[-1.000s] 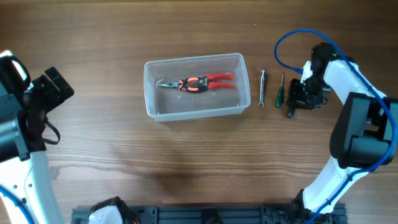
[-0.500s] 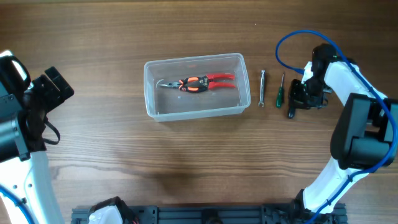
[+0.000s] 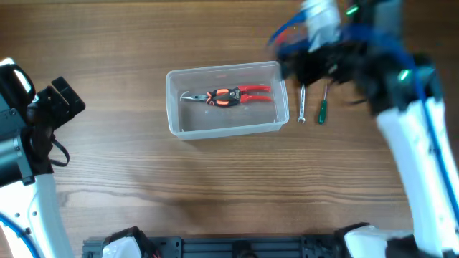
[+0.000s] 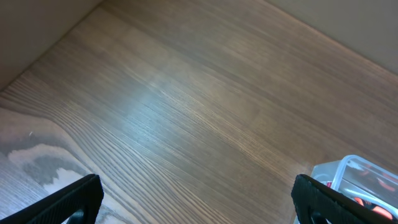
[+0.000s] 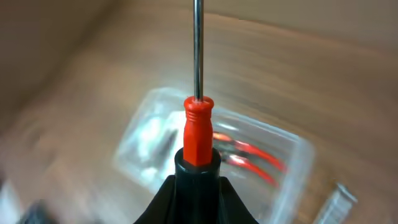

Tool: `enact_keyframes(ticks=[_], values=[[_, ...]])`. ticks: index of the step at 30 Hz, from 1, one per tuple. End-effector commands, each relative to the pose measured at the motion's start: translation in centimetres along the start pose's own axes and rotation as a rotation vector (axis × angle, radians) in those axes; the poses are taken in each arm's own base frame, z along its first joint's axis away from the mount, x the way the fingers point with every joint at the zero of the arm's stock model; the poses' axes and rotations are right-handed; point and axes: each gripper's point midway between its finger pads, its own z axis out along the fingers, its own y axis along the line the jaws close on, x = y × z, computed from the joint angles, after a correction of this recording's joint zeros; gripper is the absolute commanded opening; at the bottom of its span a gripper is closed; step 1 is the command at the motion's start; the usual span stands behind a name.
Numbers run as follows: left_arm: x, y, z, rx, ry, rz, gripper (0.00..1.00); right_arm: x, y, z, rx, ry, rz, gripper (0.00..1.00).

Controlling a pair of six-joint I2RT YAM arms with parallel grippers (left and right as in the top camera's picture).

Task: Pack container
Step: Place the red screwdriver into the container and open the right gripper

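Right gripper (image 5: 198, 171) clenched on a red-handled screwdriver (image 5: 198, 127) by the container's (image 3: 222, 68) right end; left gripper (image 4: 196, 198) released, far left.

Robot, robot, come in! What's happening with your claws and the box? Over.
Left gripper open, parked away from container. Right gripper shut on red screwdriver, near container. Pliers inside; green screwdriver and silver tool lie outside. Nothing blocking.

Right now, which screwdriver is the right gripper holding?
The red-handled screwdriver, its shaft sticking out past the right gripper; the green-handled screwdriver lies on the table beside the container.
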Motion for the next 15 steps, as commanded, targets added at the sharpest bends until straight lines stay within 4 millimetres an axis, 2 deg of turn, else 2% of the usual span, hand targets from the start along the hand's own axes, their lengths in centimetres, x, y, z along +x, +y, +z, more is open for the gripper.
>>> enact_keyframes(ticks=[1, 3, 6, 8, 10, 13, 15], values=[[-0.2, 0.2, -0.3, -0.006, -0.013, -0.017, 1.00, 3.1, 8.3, 4.0, -0.172, 0.110, -0.474, 0.04], [-0.2, 0.2, -0.3, -0.006, -0.013, -0.017, 1.00, 4.9, 10.0, 6.3, -0.182, 0.176, -0.634, 0.04], [-0.2, 0.2, -0.3, -0.006, -0.013, -0.017, 1.00, 7.7, 9.9, 9.9, -0.177, 0.287, -0.826, 0.04], [-0.2, 0.2, -0.3, -0.006, -0.013, -0.017, 1.00, 10.1, 8.6, 13.3, -0.208, 0.383, -0.984, 0.04], [-0.2, 0.2, -0.3, -0.006, -0.013, -0.017, 1.00, 11.7, 6.7, 16.0, -0.213, 0.451, -1.049, 0.04], [-0.2, 0.2, -0.3, -0.006, -0.013, -0.017, 1.00, 13.4, 3.9, 19.9, -0.200, 0.504, -1.042, 0.04], [-0.2, 0.2, -0.3, -0.006, -0.013, -0.017, 1.00, 14.4, 2.3, 21.7, -0.196, 0.525, -1.018, 0.04]])
